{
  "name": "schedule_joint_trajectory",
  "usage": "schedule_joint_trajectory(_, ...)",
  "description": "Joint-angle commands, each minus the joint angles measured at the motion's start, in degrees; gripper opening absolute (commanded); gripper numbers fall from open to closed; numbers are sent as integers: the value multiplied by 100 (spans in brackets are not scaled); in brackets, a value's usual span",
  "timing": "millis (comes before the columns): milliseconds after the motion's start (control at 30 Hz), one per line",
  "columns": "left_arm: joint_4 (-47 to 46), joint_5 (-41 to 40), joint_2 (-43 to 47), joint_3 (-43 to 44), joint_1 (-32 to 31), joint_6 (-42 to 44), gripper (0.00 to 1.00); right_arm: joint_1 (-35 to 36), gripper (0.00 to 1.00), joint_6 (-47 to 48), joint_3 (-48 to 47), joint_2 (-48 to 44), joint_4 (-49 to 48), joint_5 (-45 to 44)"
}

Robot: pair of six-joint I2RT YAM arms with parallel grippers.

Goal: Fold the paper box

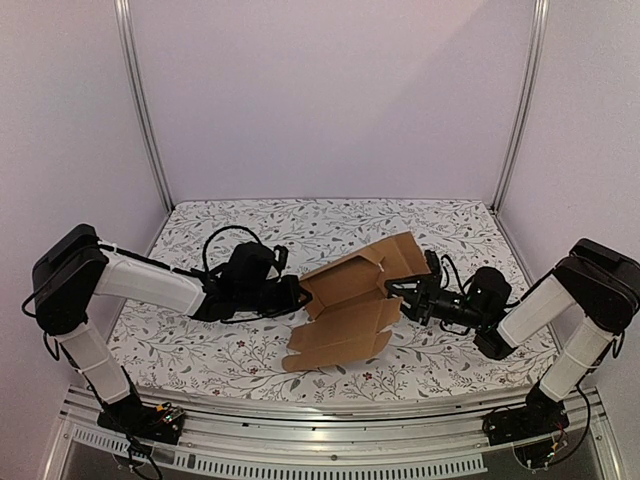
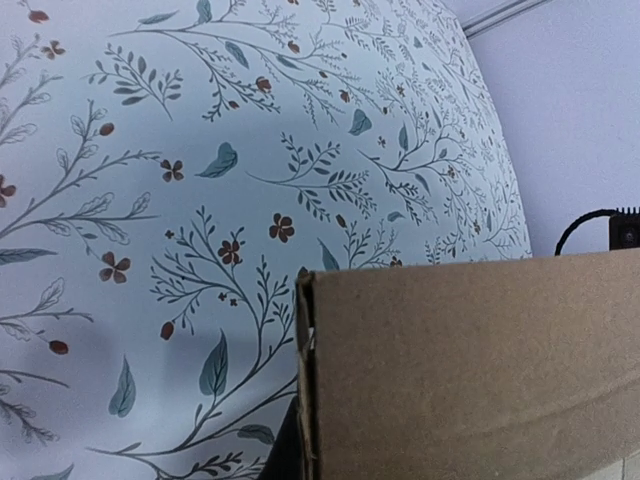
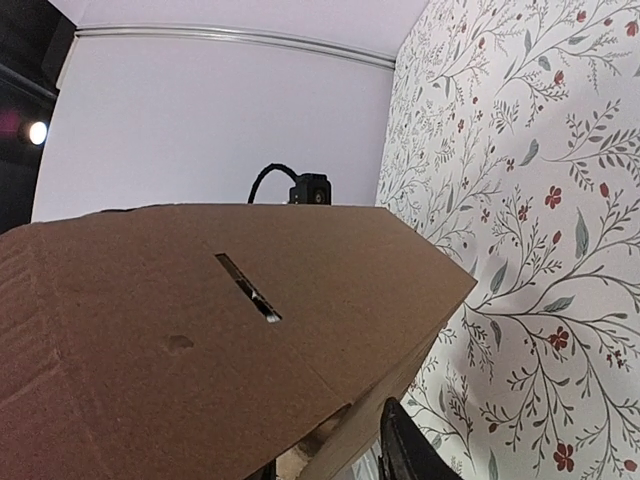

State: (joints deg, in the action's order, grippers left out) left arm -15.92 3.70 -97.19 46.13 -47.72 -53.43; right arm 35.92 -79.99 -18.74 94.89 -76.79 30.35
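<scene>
The paper box (image 1: 350,305) is a partly folded brown cardboard sheet lying in the middle of the table, flaps raised at the back. My left gripper (image 1: 300,296) is shut on its left edge. In the left wrist view the cardboard (image 2: 470,370) fills the lower right, and only a dark sliver of one finger (image 2: 283,455) shows beside it. My right gripper (image 1: 399,300) straddles the box's right end with its jaws apart. In the right wrist view a slotted panel (image 3: 230,340) lies between the jaws, and one black finger (image 3: 408,452) stands close by its folded edge.
The table has a floral cloth (image 1: 200,350). White walls and metal posts (image 1: 145,110) close in the back and both sides. A metal rail (image 1: 330,425) runs along the near edge by the arm bases.
</scene>
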Motion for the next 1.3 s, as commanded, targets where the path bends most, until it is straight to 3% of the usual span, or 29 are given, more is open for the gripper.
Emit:
schedule_joint_trajectory(0, -53, 91, -35, 77, 1, 81, 0, -1, 30, -59, -181, 229, -371, 38)
schedule_joint_trajectory(167, 0, 87, -28, 127, 0, 119, 0, 69, 16, -139, -311, 501, -371, 127)
schedule_joint_trajectory(233, 9, 70, -24, 133, 0, 129, 0, 74, 6, -152, -314, 554, -371, 129)
schedule_joint_trajectory(300, 51, 60, -12, 133, 0, 144, 0, 78, 5, -164, -307, 595, -371, 145)
schedule_joint_trajectory(400, 105, -2, 37, 114, 0, 156, 0, 78, 9, -158, -271, 560, -371, 142)
schedule_joint_trajectory(600, 356, -215, 155, 111, 0, 299, 0, 78, 32, -134, -20, 424, -365, 47)
schedule_joint_trajectory(1267, 877, -732, 457, 69, 221, 822, 0, 59, 34, 479, 1483, 466, -355, -61)
